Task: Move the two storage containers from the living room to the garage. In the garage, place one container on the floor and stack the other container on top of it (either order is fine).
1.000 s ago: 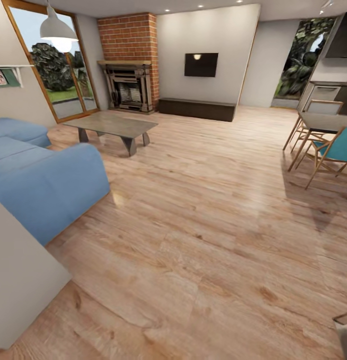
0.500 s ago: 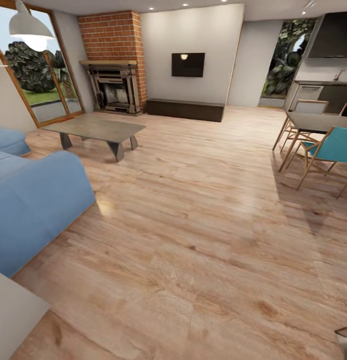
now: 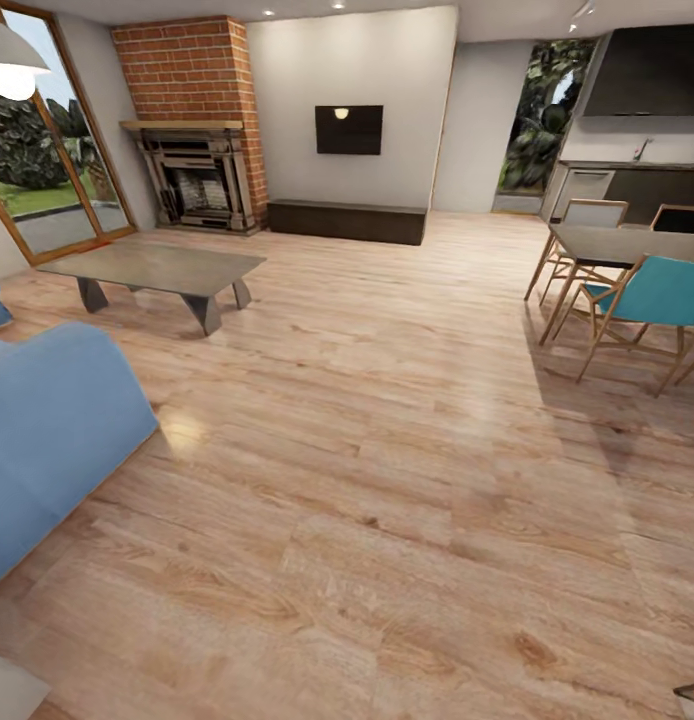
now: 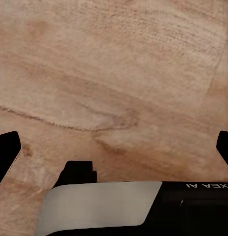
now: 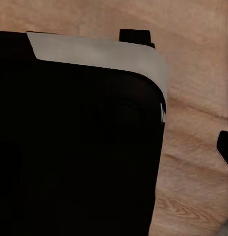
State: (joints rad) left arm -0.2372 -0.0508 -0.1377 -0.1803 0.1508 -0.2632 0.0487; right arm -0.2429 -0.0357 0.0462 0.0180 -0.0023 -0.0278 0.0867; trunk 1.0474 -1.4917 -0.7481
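Observation:
The two storage containers are out of view. I am in the living room, over its light wood plank floor (image 3: 387,450). In the left wrist view my left gripper (image 4: 114,150) is open: its dark fingertips (image 4: 6,152) stand far apart above the planks with nothing between them. In the right wrist view, one fingertip (image 5: 225,147) of my right gripper (image 5: 114,147) shows at the frame's edge, as wide out as on the left; the other is lost against my dark body (image 5: 79,137). Nothing is held.
A blue sofa (image 3: 47,430) stands close at the left, with a low grey coffee table (image 3: 157,268) beyond it. Brick fireplace (image 3: 192,180), wall TV (image 3: 348,129) and glass doors (image 3: 47,190) lie far back. A dining table (image 3: 627,245) with a teal chair (image 3: 657,295) is at the right.
The head camera has swung to the right: sofa, coffee table and fireplace have slid left in the picture, and more of the dining area shows. No thing in the room has moved.

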